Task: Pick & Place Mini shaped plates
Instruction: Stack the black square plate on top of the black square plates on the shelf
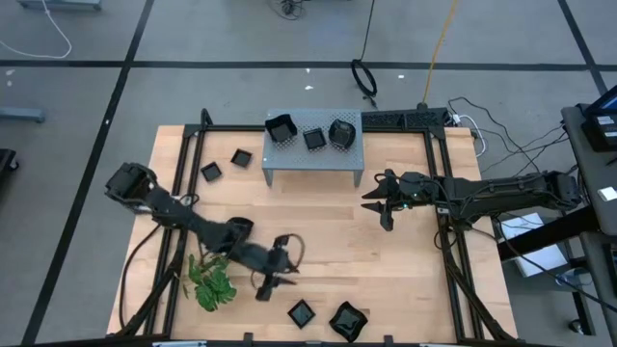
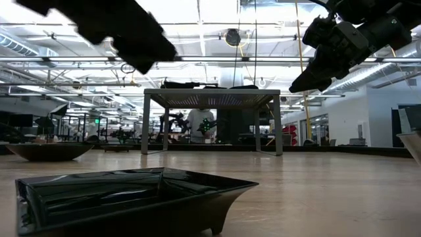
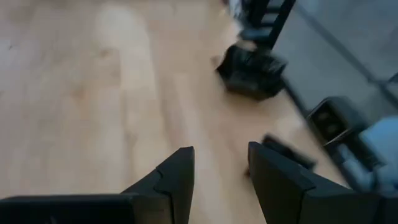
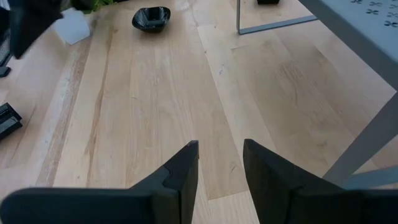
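Three glossy black mini plates sit on top of the grey perforated stand. Two small square ones lie flat on the table to the stand's left. Two more lie by the near edge. A rounded dish rests on the wood near the left arm. My left gripper hovers open and empty above the near middle of the table, with a wavy-edged plate ahead of it. My right gripper is open and empty over bare wood, right of the stand.
A green leafy sprig lies by the near-left corner, beside the left arm. A black frame borders the table. In the low view, one plate fills the foreground. Bare wood shows between the two grippers.
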{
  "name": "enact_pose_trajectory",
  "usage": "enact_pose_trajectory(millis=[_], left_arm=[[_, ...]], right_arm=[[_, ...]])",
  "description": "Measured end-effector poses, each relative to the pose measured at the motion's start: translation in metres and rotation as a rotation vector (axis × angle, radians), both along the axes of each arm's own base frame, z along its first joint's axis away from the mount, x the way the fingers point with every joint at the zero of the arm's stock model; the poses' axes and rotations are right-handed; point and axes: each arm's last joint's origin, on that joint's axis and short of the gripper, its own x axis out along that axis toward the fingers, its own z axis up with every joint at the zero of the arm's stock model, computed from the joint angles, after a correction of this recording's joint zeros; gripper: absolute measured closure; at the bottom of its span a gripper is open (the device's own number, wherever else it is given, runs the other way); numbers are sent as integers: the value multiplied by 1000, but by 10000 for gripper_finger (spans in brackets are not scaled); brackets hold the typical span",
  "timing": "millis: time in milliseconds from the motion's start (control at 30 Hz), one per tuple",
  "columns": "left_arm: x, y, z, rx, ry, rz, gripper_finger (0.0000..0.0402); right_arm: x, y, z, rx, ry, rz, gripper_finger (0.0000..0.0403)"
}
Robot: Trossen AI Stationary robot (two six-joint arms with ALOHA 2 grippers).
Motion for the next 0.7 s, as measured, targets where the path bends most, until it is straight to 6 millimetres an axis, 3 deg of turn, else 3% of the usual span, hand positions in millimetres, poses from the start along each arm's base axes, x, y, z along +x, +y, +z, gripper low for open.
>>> enact_pose_trajectory(millis=[200,400,700], left_arm=[[-9,-39,-25,-17,-72,-12,249],[-5,-64,-43,-80,-5,45,238],[19,-96,-58,-135,168,116,161]], right_arm=[[0,0,0,0,0,0,287],[0,0,0,0,0,0,287],[0,0,0,0,0,0,287]])
